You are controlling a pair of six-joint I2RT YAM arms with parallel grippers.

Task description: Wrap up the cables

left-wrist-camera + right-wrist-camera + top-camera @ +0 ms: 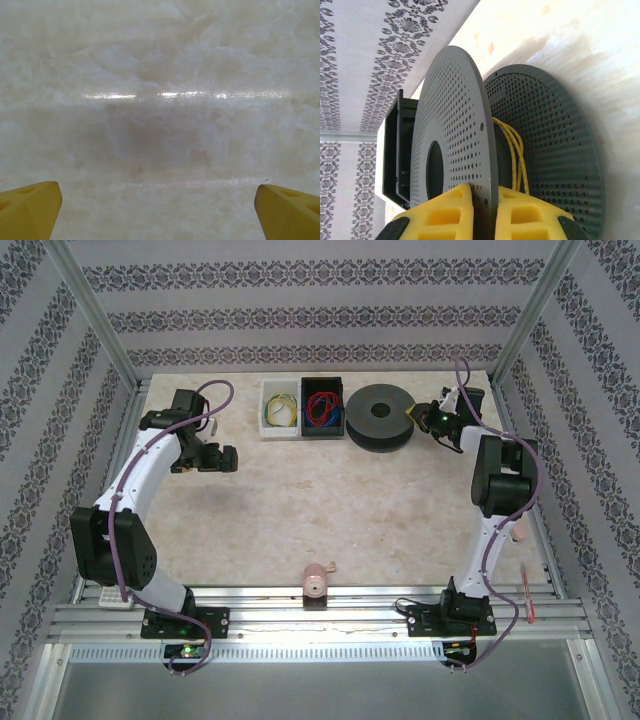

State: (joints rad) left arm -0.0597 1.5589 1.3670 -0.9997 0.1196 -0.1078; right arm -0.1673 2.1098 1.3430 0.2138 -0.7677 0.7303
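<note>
Right gripper [485,212] pinches the upper flange of a dark perforated spool [455,125] wound with yellow wire [516,150]. Left gripper [160,210] spreads wide above the table [160,75]. Red cables [322,405] lie in the black bin [322,434] beside the spool.

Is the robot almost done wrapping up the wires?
Not nearly. Some thin yellow wire is already wound on the dark grey perforated plastic spool. The right fingers pinch that spool's disc now. The tangled red wire still lies in the black bin, unwrapped, and the left fingers hover open over the pale marbled table.
</note>
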